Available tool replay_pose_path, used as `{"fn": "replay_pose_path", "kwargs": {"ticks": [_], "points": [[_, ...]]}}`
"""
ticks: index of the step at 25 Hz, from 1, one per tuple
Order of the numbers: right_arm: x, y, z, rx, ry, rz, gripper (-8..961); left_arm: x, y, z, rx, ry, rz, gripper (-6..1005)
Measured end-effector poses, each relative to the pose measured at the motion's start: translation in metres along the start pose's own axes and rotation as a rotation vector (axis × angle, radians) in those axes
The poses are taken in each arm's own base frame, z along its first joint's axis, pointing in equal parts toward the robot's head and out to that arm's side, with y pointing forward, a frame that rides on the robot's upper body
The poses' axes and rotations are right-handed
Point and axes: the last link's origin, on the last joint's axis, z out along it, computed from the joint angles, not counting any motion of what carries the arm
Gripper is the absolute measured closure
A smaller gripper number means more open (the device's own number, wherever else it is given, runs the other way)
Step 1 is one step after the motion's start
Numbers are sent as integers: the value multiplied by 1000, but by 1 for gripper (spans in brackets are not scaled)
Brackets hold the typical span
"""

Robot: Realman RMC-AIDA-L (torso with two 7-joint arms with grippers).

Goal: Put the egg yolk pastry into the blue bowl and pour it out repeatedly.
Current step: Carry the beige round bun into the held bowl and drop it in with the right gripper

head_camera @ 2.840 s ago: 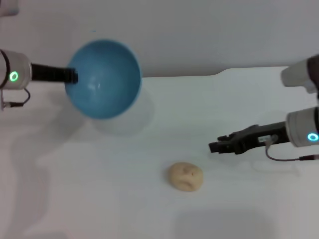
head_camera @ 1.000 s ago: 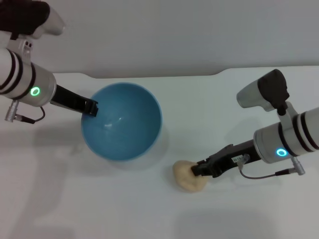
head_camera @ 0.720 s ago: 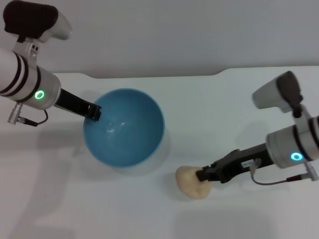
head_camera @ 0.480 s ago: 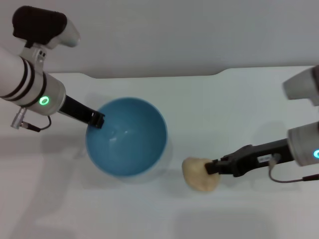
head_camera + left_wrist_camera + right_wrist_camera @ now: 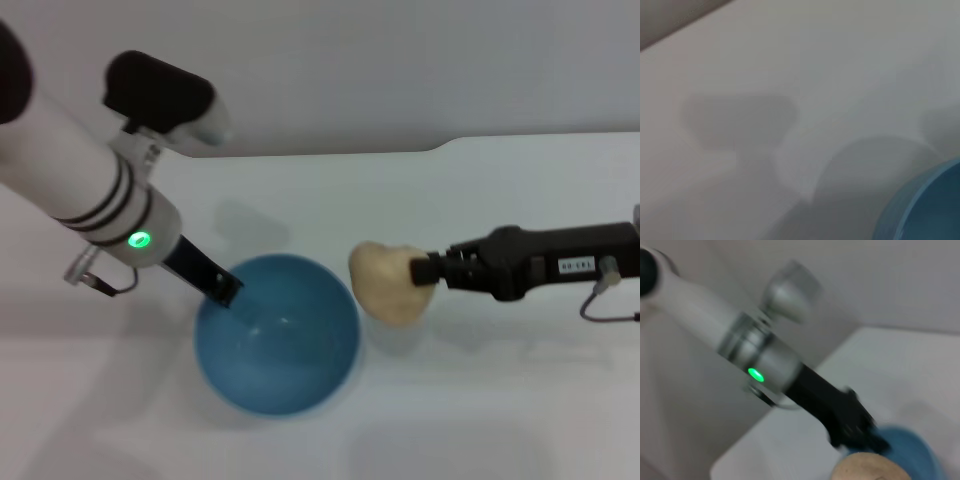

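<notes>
The blue bowl (image 5: 277, 335) sits low in the head view, mouth up, with my left gripper (image 5: 222, 290) shut on its far-left rim. A slice of its rim (image 5: 920, 207) shows in the left wrist view. My right gripper (image 5: 425, 270) is shut on the egg yolk pastry (image 5: 387, 280), a pale tan lump held in the air just right of the bowl's rim, above its own shadow on the table. The right wrist view shows the pastry's top (image 5: 870, 467) close up, with the left gripper (image 5: 860, 432) and the bowl (image 5: 912, 450) beyond it.
A white table (image 5: 480, 420) carries everything. Its back edge (image 5: 440, 148) meets a grey wall. The left arm's white forearm (image 5: 80, 180) reaches over the table's left part.
My right gripper has lifted the pastry off the table and carried it up and left toward the bowl. My left arm has brought the bowl down and nearer, toward the table's front.
</notes>
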Motion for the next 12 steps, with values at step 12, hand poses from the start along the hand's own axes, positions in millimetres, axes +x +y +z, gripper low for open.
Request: {"fn": "replay_pose_path", "kwargs": {"ticks": [12], "points": [[-7, -8, 26, -16, -49, 62, 934, 40, 71, 10, -77, -33, 169, 987]]}}
